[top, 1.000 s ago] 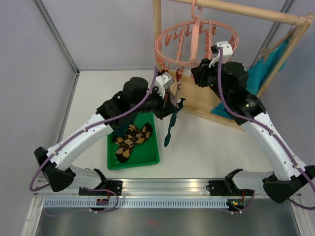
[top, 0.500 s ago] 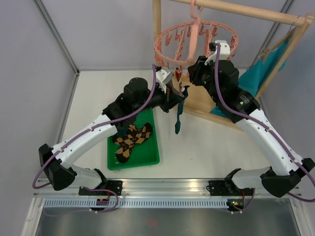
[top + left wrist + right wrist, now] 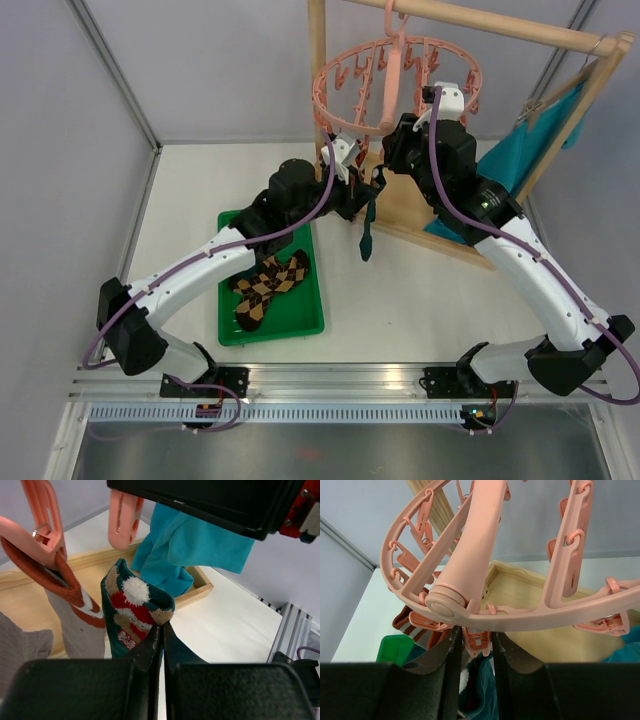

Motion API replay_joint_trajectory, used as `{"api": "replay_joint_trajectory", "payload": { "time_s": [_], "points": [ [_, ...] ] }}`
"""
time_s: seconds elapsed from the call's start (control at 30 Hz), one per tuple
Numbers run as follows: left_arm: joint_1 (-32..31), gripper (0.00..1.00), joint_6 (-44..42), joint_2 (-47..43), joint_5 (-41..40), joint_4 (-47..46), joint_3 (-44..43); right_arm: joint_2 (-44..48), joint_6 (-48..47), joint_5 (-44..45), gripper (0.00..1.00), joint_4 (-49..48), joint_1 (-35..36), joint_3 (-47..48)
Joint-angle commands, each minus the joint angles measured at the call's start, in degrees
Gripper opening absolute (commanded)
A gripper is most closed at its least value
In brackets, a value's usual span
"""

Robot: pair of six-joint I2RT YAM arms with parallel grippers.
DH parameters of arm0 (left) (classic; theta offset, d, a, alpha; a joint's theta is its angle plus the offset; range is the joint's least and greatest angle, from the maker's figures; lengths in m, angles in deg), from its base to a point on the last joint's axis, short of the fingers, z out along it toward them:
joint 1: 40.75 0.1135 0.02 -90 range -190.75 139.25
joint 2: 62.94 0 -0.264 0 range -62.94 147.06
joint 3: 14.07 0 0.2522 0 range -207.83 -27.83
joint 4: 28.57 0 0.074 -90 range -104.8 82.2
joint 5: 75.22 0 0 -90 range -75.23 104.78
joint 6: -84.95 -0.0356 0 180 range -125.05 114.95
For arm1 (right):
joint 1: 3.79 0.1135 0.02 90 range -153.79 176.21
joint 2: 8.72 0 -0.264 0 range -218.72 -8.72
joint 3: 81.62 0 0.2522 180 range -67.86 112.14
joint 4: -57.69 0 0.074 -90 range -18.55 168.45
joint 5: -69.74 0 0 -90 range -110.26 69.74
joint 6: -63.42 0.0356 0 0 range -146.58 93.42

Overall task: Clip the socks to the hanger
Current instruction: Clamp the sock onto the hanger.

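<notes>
My left gripper [image 3: 371, 192] [image 3: 161, 626] is shut on the cuff of the dark teal sock [image 3: 366, 236] [image 3: 134, 609], which hangs below it, just under the pink hanger [image 3: 398, 84] [image 3: 470, 555]. My right gripper [image 3: 388, 168] [image 3: 473, 636] is shut on a clip peg [image 3: 480, 641] at the ring's near side, and the teal sock's top sits directly beneath that peg. A grey-brown sock [image 3: 75, 625] with a red-and-white cuff hangs from a neighbouring peg. Brown-black argyle socks [image 3: 268, 290] lie in the green tray [image 3: 232, 332].
The hanger hangs from a wooden rail frame [image 3: 318, 60] whose wooden base [image 3: 415, 210] rests on the table. A bright teal cloth [image 3: 545, 135] [image 3: 195, 540] drapes over the frame's right side. Grey walls enclose the left and back.
My left arm has carried the teal sock up and to the right, closer under the hanger. My right gripper has stayed nearly in place with the clip peg.
</notes>
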Motion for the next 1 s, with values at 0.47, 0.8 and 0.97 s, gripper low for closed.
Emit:
{"api": "replay_joint_trajectory", "payload": {
  "time_s": [0.47, 0.8, 0.97],
  "points": [
    [-0.4, 0.02, -0.1, 0.5, -4.7, -10.0, 0.2, -1.9, 1.0, -1.0, 0.0, 7.9, 1.2, 1.8],
    [-0.4, 0.02, -0.1, 2.7, -4.4, -8.5, -1.1, -1.9, 0.9, -0.4, 0.0, 8.7, 1.2, 2.5],
    [-0.4, 0.02, -0.2, 2.2, -4.8, -9.9, 0.1, -1.9, 0.7, -0.4, 0.0, 8.7, 1.2, 2.3]
  ]
}}
